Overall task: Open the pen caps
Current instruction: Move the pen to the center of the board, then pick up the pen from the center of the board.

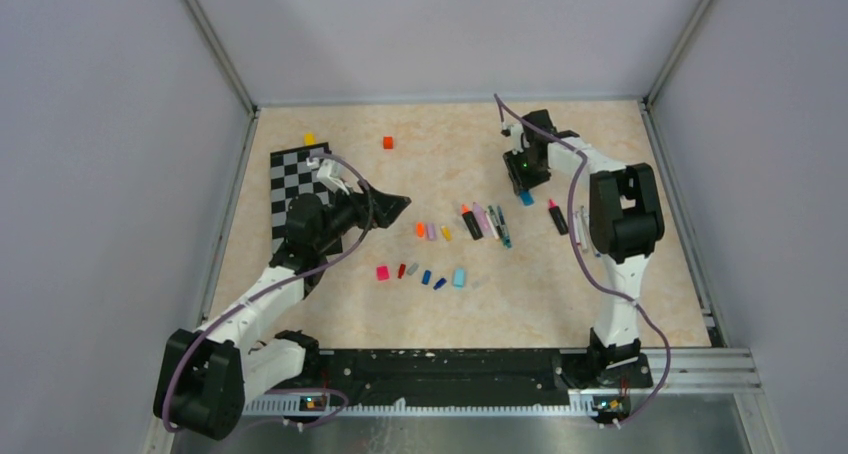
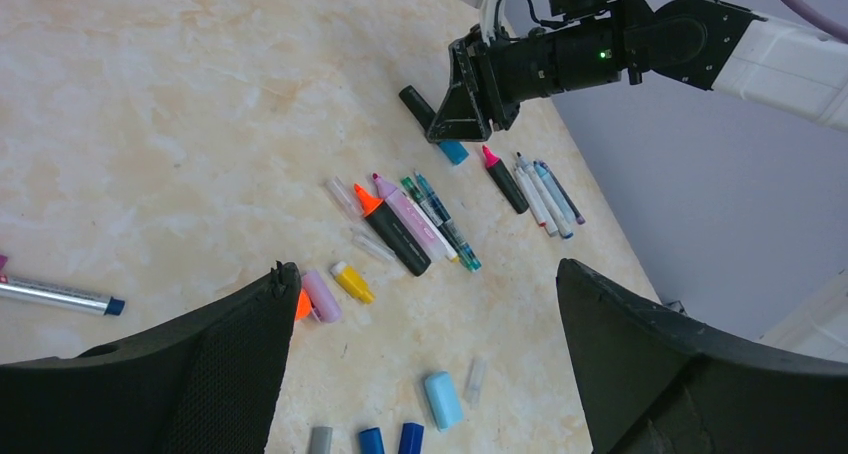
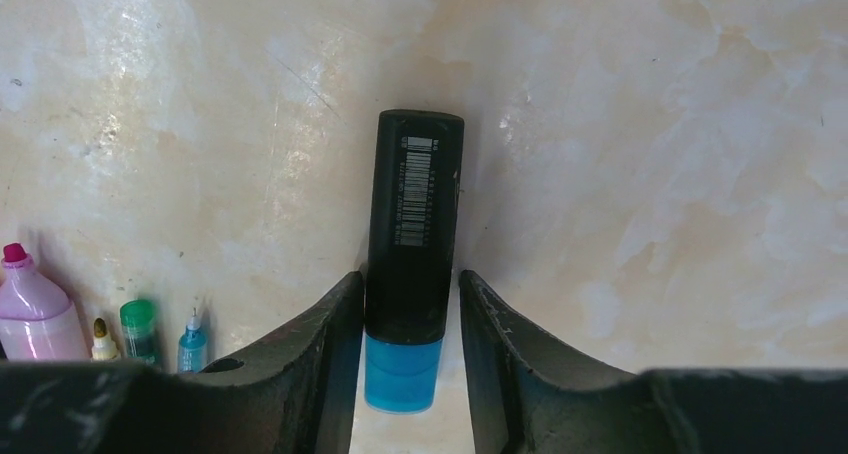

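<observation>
The capped pen (image 3: 415, 204) under inspection, a black barrel with a blue cap (image 3: 402, 374), is lying flat on the desk (image 3: 650, 124) in its far right part, apart from the row of opened pens (image 2: 400, 229).

The right fingers (image 3: 320, 334) are straddling it, one on each side of the barrel just above the cap. They are not yet pinching it, only bracketing it.

The pen's long axis is running straight along the gap between those fingers, with the cap end towards the wrist and the barrel pointing away.

The left fingers (image 2: 200, 374) are standing spread wide and holding nothing. They are hanging well apart from this pen, over bare desk, and are facing it across the desk. In my judgement, pulling the cap is calling for the left arm to cross over.
</observation>
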Controlling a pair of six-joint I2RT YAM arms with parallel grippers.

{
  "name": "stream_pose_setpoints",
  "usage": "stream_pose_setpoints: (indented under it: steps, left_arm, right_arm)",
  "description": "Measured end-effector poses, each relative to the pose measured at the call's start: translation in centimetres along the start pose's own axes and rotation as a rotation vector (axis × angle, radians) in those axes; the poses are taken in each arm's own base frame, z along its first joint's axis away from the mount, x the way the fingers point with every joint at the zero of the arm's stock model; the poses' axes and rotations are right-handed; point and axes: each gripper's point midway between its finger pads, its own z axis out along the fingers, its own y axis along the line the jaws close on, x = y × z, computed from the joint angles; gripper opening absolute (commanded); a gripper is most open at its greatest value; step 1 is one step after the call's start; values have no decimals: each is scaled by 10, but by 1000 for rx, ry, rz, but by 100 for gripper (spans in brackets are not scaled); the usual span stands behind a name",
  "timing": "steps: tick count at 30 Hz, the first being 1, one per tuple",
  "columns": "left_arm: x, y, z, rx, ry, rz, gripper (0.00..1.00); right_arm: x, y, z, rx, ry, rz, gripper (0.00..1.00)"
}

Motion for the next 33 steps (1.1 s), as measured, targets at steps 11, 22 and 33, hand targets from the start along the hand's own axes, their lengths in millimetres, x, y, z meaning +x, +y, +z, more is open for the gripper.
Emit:
stream_pose_setpoints:
  steps: [11,22,33]
  left_arm:
    - [18,-4,9,91,56,-96,99]
    - [42,-23,25,262,154,-256,99]
    - [63,-45,75,283,204,-313,99]
  right_arm:
    - [-9,-3,4,8,-46,-29,20]
    - [14,18,-12,-153,-123,14,8]
    - [2,63,-67,-393,-310,24,7]
